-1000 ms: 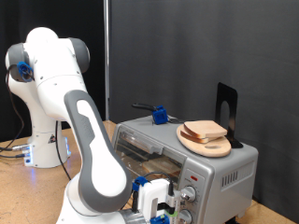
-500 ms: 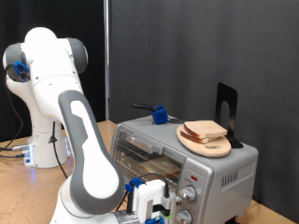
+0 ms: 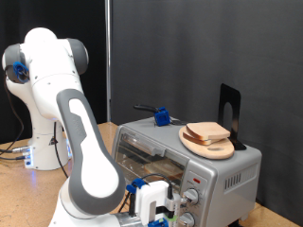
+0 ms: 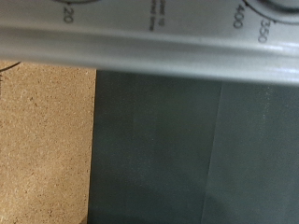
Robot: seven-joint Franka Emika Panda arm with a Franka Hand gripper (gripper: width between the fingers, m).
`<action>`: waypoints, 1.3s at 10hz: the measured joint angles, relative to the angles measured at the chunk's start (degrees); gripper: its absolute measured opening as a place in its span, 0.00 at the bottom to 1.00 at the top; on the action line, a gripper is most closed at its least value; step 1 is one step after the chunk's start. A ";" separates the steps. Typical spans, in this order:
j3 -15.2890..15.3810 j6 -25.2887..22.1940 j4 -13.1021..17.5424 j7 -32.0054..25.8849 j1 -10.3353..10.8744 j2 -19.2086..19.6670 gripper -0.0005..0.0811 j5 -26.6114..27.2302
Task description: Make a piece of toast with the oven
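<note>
The silver oven (image 3: pixel 222 175) stands at the exterior view's right with its glass door closed. On its roof a round wooden board carries two stacked slices of toast (image 3: pixel 208 131), pale with a brown crust. My gripper (image 3: pixel 169 216) is low at the oven's front, close beside the two round knobs (image 3: pixel 192 197) under the red light (image 3: pixel 194 179). Nothing shows between its fingers. The wrist view shows no fingers; across its top is the oven's silver panel (image 4: pixel 140 42) with dial numbers, very close.
A small blue object (image 3: pixel 162 117) and a black upright bracket (image 3: pixel 229 112) also sit on the oven's roof. The wooden table (image 3: pixel 14 194) (image 4: pixel 42 140) runs to the exterior view's left, where my white base (image 3: pixel 43 151) stands. A black curtain hangs behind.
My forearm and gripper have shifted slightly toward the exterior view's left in front of the knobs. The toast and oven have not moved.
</note>
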 joint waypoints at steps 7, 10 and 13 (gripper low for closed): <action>-0.06 1.12 1.07 0.56 0.29 1.46 0.99 -0.33; -0.05 1.26 1.66 0.71 0.74 2.09 0.97 -0.37; -0.04 1.29 1.68 0.81 0.95 2.12 0.76 -0.37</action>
